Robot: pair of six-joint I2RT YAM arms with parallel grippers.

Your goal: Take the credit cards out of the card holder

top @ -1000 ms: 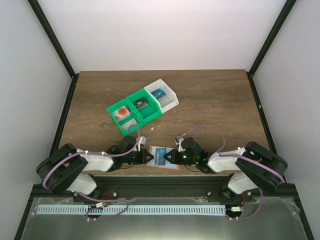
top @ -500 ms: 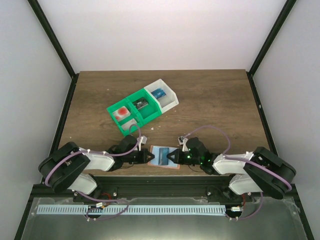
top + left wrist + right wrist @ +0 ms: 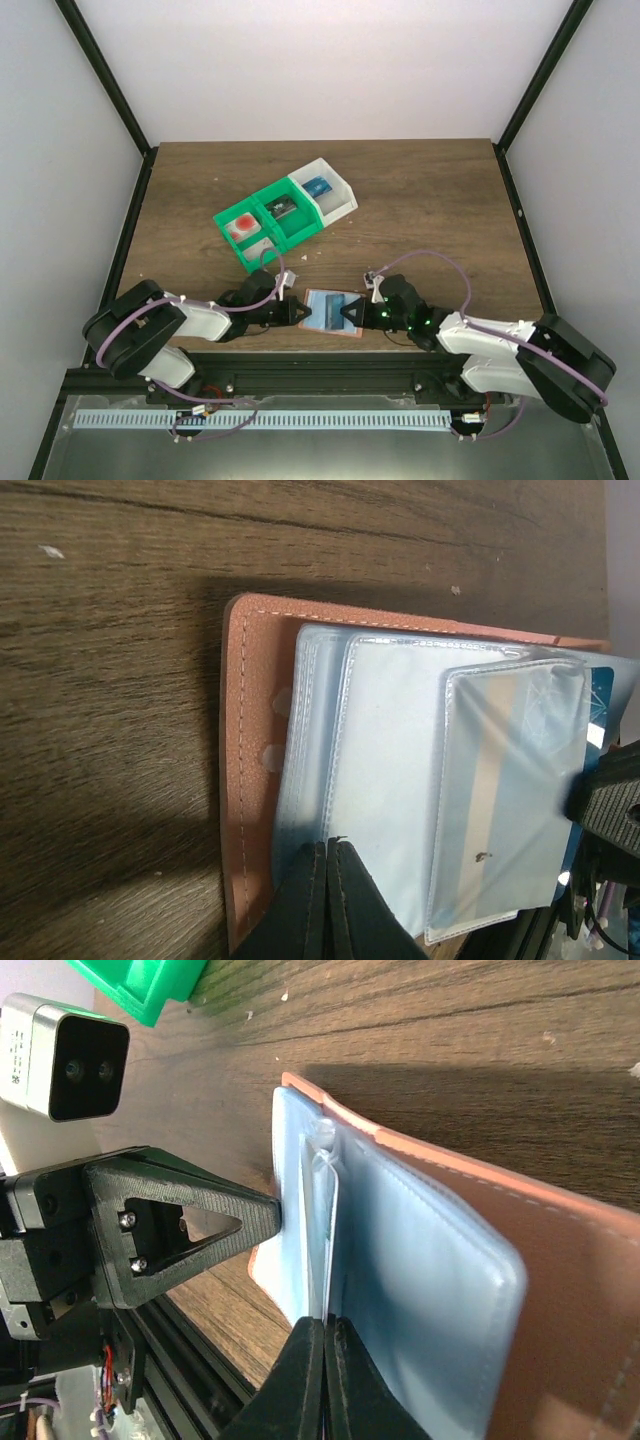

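The left claw (image 3: 298, 313) is lying low on the wooden table (image 3: 430, 190), with its two fingers pressed tight together. The left wrist view is showing what the top view is not. Those tips are sitting on the near edge of the clear plastic sleeves (image 3: 390, 780), and I cannot tell if they are pinching one. A pale credit card (image 3: 505, 780) is sitting inside the front sleeve.

The card holder (image 3: 325, 308) is lying open, face up, between the two claws near the front edge of the table. Its long side is running left to right.

The right claw (image 3: 346, 315) is squeezed tight too. The right wrist view is showing a thin sleeve edge running down to its tips.

Farther back, a green-and-white bin (image 3: 306, 228) is sitting slanted. White walls (image 3: 320, 70) are standing around the table.
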